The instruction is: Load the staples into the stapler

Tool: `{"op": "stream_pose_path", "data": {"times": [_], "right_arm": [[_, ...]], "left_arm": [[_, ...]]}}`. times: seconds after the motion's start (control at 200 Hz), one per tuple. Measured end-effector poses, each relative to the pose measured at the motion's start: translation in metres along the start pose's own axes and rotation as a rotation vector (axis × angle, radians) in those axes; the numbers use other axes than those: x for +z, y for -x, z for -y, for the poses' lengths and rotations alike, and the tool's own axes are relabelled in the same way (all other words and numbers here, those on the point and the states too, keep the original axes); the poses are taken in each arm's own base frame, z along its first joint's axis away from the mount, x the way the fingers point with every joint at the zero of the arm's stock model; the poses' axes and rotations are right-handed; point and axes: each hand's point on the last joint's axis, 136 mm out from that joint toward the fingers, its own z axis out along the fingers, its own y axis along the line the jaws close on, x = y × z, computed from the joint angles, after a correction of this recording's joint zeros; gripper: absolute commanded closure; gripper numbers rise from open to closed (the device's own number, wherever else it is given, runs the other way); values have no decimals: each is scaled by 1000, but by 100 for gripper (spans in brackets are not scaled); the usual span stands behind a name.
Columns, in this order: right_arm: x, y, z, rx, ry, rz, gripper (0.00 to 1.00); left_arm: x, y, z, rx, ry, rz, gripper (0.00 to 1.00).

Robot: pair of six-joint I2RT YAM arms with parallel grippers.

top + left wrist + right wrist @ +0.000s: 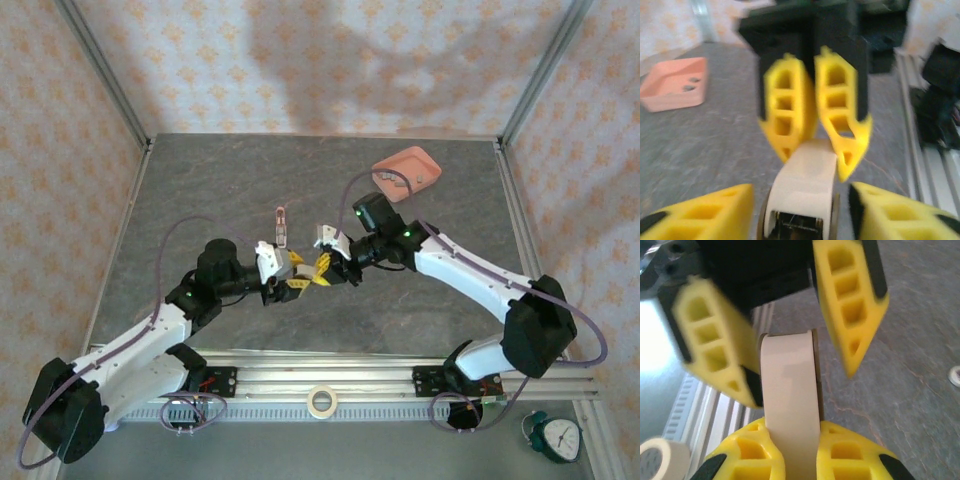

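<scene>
stapler: small white plastic stapler [802,180], metal channel showing at its near end. It is held off the grey stone-look tabletop [200,190], lower centre of the left wrist view and dead centre of the top view.
right pincer: right pincer [817,162] has its yellow fingers closed on the far end of the stapler and carries it.
left pincer: left pincer [802,386] is spread wide, fingers either side of the stapler. I see no firm grip.
staples: tiny grey metal staples [689,87] lie inside the shallow pink tray [670,102], upper left of the left wrist view, well apart from the stapler.
handling, stapler: probably light and stiff, with a smooth shell that may slip. The hinge can swing, so pinch the flat sides and keep the channel end free.
handling, staples: likely featherweight, and a strip snaps easily. Take a strip by its long sides with a gentle squeeze.
</scene>
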Motion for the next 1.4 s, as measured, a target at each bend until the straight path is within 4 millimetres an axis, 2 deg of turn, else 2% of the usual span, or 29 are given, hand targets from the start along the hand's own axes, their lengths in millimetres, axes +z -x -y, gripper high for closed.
{"op": "stream_pose_path", "data": {"times": [0.15, 0.32, 0.616, 0.871, 1.016, 1.141, 1.401], "right_arm": [[-7, -10, 29, 257, -197, 1, 98], [-21, -20, 59, 568, -407, -1, 100], [-25, -22, 65, 892, -463, 66, 100], [-16, -18, 64, 989, -448, 74, 100], [-14, -18, 62, 1001, -443, 72, 100], [-13, -17, 63, 1008, -442, 72, 100], [-10, -17, 60, 1009, -424, 61, 100]], "left_arm": [[-6, -6, -25, -67, 175, 21, 34], [-6, -22, -40, -178, 266, 16, 33], [22, -44, -36, -332, 252, -5, 33], [44, -51, -35, -397, 222, 15, 33], [50, -47, -36, -411, 214, 45, 33], [53, -40, -38, -413, 212, 74, 34], [53, -37, -45, -403, 240, 88, 41]]}}
